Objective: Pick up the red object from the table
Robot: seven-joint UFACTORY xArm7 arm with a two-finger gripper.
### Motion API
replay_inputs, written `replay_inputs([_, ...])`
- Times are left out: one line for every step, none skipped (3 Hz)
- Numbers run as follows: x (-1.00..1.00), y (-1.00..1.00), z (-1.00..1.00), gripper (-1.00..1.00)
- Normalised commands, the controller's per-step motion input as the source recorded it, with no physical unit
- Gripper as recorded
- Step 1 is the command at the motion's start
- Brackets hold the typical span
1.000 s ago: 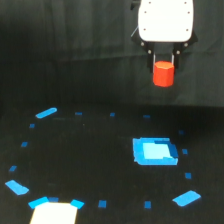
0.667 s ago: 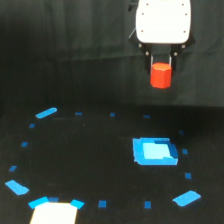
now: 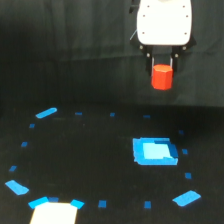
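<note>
**Red block up in the pincer, well clear of the table**

The red object [image 3: 162, 77] sits directly beneath the arm's white head, caught between the two dark fingers of the pincer [image 3: 162, 70], right of centre in the scene. Nothing separates block and pincer: the block hangs straight below it, upper part tucked between the fingers, lower part sticking out underneath. It looks about as tall as it is wide, so I can't name a long axis; its flat top seems level.

The pincer is closed onto the block, the fingers spread only as far as the block's width, one pressing each side. It touches nothing else that I can see.

Below, the black table [image 3: 90, 165] lies well apart from the block, with clear dark space between them. A bright blue flat piece [image 3: 154, 151] rests on the table nearer to us and slightly left of the block. Small blue tape marks ring the surface, and a white patch [image 3: 55, 214] shows at the near left edge.

I'd judge the lift essentially made; what remains is keeping the grip steady.
</note>
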Motion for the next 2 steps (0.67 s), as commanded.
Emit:
replay_inputs([-0.21,0.01,1.0,-1.0])
replay_inputs([-0.06,-0.19,0.93,-0.93])
